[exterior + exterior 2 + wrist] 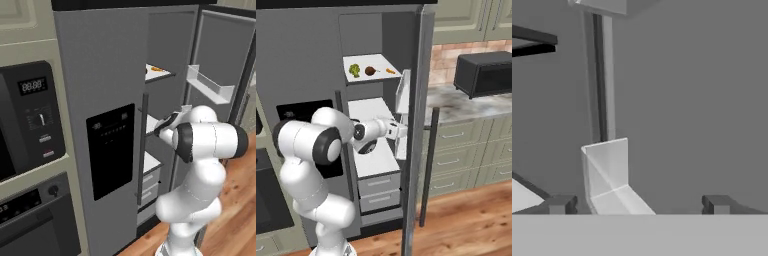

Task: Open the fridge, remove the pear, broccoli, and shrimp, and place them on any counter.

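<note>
Gripper (401,131): we list it inside the open fridge (105,75), at the level of the middle shelf (368,109), with its jaws spread wide and nothing between them. From the hand view we see the two dark fingertips (561,204) set far apart, facing a grey inner wall and a pale translucent door bin (607,172).

Fridge: we note its right door (421,125) swung partway out, its long dark handle (428,160) facing the room; the left door, with the black dispenser panel (111,150), is closed.

Top shelf (373,75), three items in a row:
- Broccoli (355,70), yellow-green clump, at the left.
- Pear (370,71), reddish-brown, in the middle, just beside the broccoli.
- Shrimp (390,71), small orange piece, at the right, apart from the pear.
We record all three above the gripper, none touched.

Counter (466,107): marbled stone, right of the fridge, over sage-green drawers; we see a black box-shaped appliance (485,72) standing on it.

Wall oven (30,120): black, with a digital display, left of the fridge.
</note>
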